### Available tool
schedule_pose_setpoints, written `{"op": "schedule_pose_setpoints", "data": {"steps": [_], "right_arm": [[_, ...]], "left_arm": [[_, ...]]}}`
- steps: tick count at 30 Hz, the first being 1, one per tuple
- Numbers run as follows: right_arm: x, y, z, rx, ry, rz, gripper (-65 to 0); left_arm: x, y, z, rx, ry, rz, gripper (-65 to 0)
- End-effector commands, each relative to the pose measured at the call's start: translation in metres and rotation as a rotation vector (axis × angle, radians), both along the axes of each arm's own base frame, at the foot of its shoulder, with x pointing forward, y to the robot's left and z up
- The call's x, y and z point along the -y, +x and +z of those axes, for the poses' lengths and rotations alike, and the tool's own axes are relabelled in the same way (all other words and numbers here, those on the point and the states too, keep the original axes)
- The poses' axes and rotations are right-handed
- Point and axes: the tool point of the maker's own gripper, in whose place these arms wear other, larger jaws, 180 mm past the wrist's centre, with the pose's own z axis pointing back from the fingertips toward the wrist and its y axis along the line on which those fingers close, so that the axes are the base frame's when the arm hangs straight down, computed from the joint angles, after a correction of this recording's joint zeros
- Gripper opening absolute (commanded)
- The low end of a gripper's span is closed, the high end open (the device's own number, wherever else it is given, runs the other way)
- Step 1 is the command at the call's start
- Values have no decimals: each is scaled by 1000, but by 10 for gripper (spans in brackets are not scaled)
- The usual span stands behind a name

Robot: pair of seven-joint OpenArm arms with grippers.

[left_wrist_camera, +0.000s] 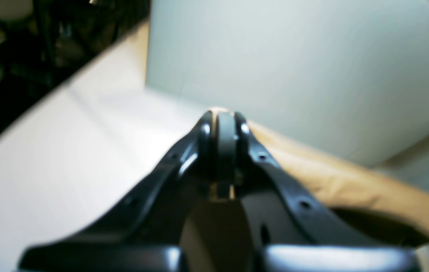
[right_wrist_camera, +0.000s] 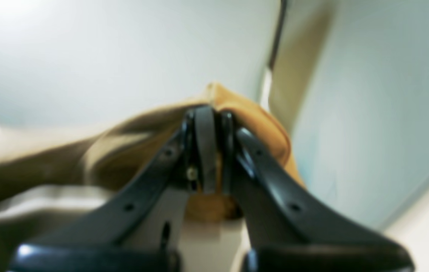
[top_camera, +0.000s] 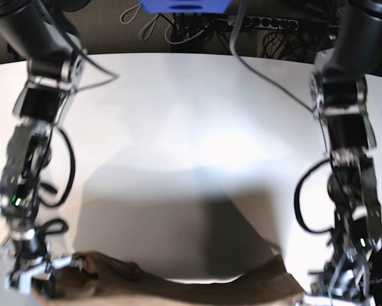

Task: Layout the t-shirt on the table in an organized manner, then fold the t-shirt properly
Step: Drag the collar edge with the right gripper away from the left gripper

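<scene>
We are looking down on the white worktop [top_camera: 191, 115], and the t-shirt [top_camera: 178, 287] is stretched into a long tan-brown band along the near edge, strung between the two arms. Over on the left of the base view, the right gripper [top_camera: 47, 268] sits at one end of that band. From the right wrist view we see its jaws pressed together on a bunched fold of the t-shirt [right_wrist_camera: 252, 117], cloth poking up past the tips and showing between the jaws below. On the other side, the left gripper [top_camera: 318, 290] is at the far end of the band, low in the corner. In the left wrist view its jaws are shut too, with a sliver of tan peeking out at the tips and the t-shirt [left_wrist_camera: 350, 181] trailing off to the right. Both wrist views are blurred. The band sags a little in the middle and is held high over the worktop.
</scene>
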Motion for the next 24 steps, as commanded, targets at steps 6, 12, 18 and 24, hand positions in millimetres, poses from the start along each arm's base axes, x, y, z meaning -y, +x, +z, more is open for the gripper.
{"op": "schedule_pose_setpoints", "data": {"steps": [6, 12, 18, 24], "right_arm": [[-19, -44, -48, -13, 38, 28, -650], [-30, -91, -129, -175, 84, 28, -650], [-32, -136, -160, -270, 65, 30, -650], [-43, -168, -148, -269, 23, 66, -650]], "left_arm": [[11, -49, -53, -58, 25, -25, -650], [3, -103, -118, -199, 35, -11, -649], [-54, -146, -170, -334, 6, 139, -648], [-88, -159, -183, -384, 24, 206, -649]]}}
